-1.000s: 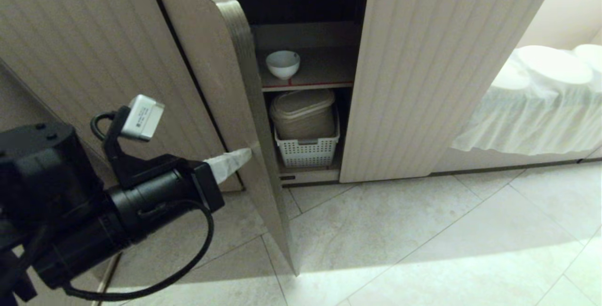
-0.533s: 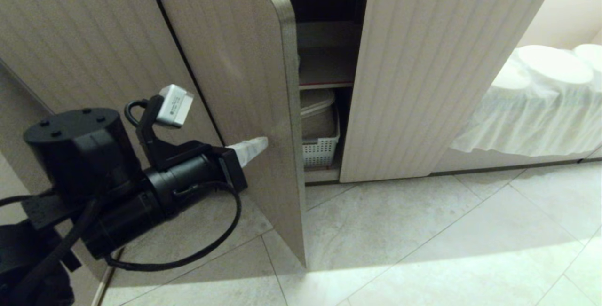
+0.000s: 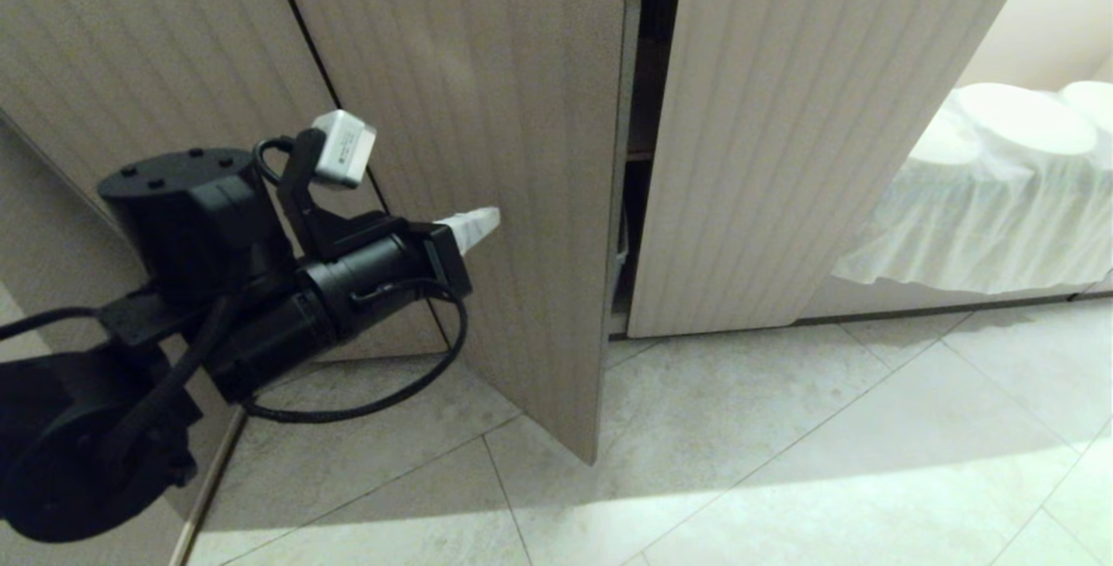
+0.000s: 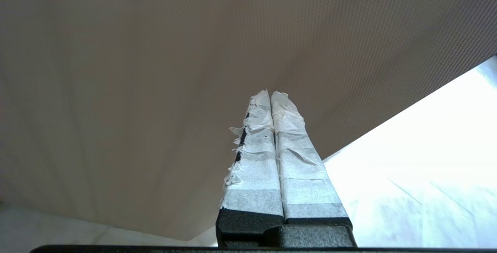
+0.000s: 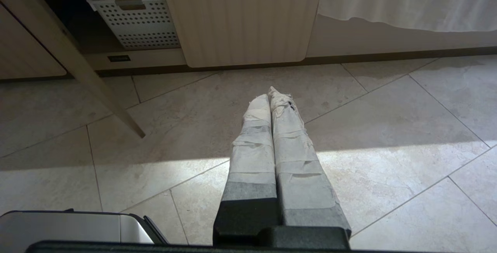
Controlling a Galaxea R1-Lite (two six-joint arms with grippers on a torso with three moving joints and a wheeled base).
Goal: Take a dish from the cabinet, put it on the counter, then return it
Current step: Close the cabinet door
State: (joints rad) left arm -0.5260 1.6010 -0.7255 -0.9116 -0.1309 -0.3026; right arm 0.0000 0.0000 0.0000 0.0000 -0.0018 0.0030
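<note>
Swung partway shut since the earlier frames, the door (image 3: 487, 157) of the cabinet (image 3: 783, 114) now covers almost all of the opening in the head view, leaving only a thin dark gap along its free edge. That gap hid the dish a moment ago; it was on the upper shelf and now cannot be seen, so it is presumably back inside, with the return step all but done

At left, the left gripper (image 3: 487, 220) has risen and pressed forward with the door. Its taped fingers (image 4: 271, 128) are pressed together, holding nothing, and the tips rest against the fluted face, used as a blunt pusher rather than a clamp

Low down, the right gripper (image 5: 271, 97) hangs parked over the floor (image 3: 783, 462), fingers together and empty

For room: the door's rounded corner still has a good way to swing to the neighbouring door's edge, and the floor ahead gives the arm space to draw back
</note>
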